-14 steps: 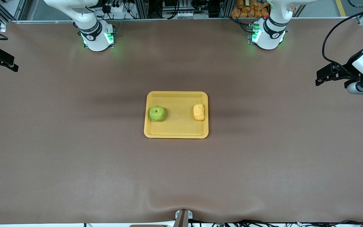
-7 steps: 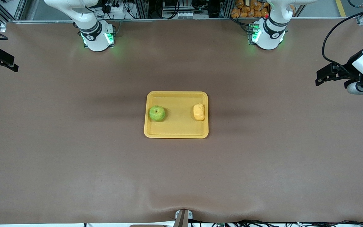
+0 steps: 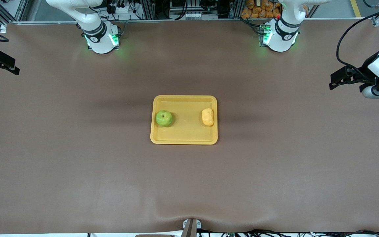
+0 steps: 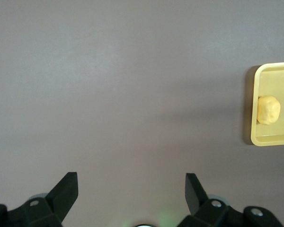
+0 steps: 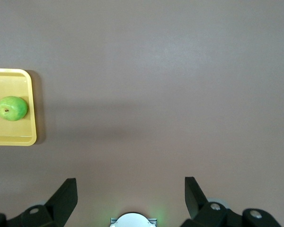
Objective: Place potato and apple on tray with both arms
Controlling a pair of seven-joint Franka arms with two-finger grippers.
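Potato point(image 3: 207, 117) on tray point(image 3: 184, 140) mid-surface, left-arm end | apple point(image 3: 164, 118) at right-arm end | left end effector point(image 4: 131, 191), right end effector point(image 5: 130, 196) open, empty, parked over surface end edges | looks done

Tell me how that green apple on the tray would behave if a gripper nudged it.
The apple looks round and smooth, so a nudge would probably roll it. The tray has a low raised rim, which might stop a slow roll. It looks firm, likely not floppy, and its rounded skin could slip between narrow fingers.
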